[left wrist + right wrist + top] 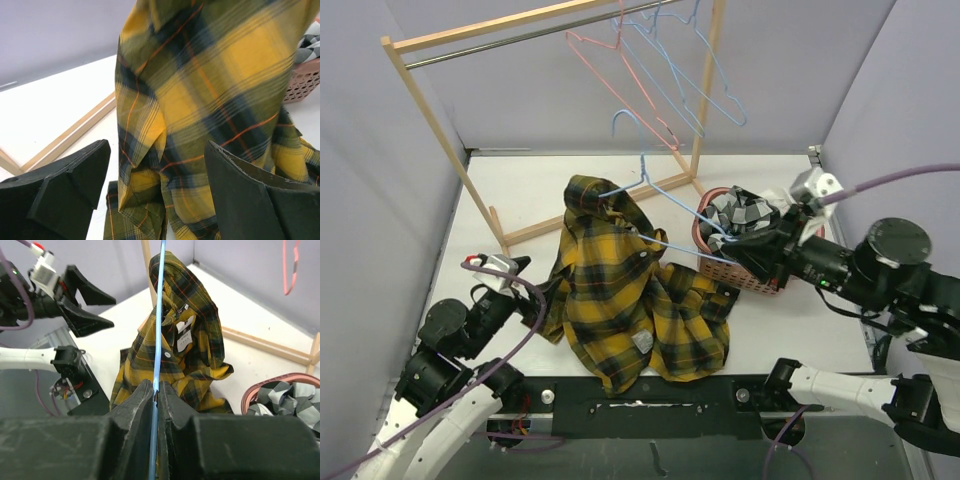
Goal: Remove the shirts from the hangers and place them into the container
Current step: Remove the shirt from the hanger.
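Yellow-and-black plaid button-up shirt (610, 270) hangs between the two arms, draped on a light blue wire hanger (665, 190). The right gripper (735, 238) pinches one end of that hanger, jaws pressed together on the thin wire. The shirt's long axis runs from the collar, lifted toward the far side, down to the hem bunched on the white table (520, 190) near the arm bases. From the left gripper (528, 278) the cloth lies just to the right and ahead. Its jaws stand spread wide and grip nothing, so it is the free tool and the one nearer the shirt's loose side. Stripping the shirt would, I judge, mean drawing it leftward, away from the held wire. The pink plastic slotted basket (730, 272) sits at the right, just under and behind the right gripper, with a black-and-white check shirt (745, 210) inside.

The overhead view shows the basket's place relative to both arms, and the wooden rack (430, 110) with a pink-red wire hanger (620, 75) bare on its rail. The left wrist view adds fabric hanging close ahead of the open jaws; whether it touches them I cannot tell. The right wrist view alone shows the wire seated in the closed jaws and the collar label.
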{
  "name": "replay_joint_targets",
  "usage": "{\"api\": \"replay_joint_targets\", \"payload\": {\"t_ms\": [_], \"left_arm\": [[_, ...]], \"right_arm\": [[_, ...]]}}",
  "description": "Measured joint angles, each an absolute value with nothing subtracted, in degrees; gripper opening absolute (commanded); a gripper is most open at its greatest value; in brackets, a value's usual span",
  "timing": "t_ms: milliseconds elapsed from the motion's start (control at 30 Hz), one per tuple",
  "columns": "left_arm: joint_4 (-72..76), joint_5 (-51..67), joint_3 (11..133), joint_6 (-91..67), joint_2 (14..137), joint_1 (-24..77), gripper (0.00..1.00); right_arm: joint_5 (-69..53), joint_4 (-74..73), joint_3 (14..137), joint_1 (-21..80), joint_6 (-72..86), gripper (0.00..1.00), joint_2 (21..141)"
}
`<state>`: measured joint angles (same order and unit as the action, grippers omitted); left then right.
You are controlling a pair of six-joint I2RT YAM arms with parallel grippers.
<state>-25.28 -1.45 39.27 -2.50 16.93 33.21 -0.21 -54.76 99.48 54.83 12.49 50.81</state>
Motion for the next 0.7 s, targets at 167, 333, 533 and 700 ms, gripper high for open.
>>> {"api": "replay_joint_targets", "payload": {"t_ms": [167,333,533,700], "left_arm": [[-23.55,-1.45,38.39,-2.35,14.37,32.82,0.76],[-21.30,0.34,37.58,-2.61,13.69,31.90,0.76],[-18.24,3.42,37.54,-3.36,14.79,31.18,0.75],[-17.28,6.66,37.54,-4.14,16.49,30.26,0.66]], "right_arm": [[-2.17,-55.05,98.98,54.83,12.49,0.00,55.46],[-4.93,-56.42,97.45,54.83,12.51,0.00,56.47],[-9.54,-57.17,97.45,54.83,12.51,0.00,55.70],[-13.45,-57.65,97.45,54.83,12.69,0.00,55.13]]}}
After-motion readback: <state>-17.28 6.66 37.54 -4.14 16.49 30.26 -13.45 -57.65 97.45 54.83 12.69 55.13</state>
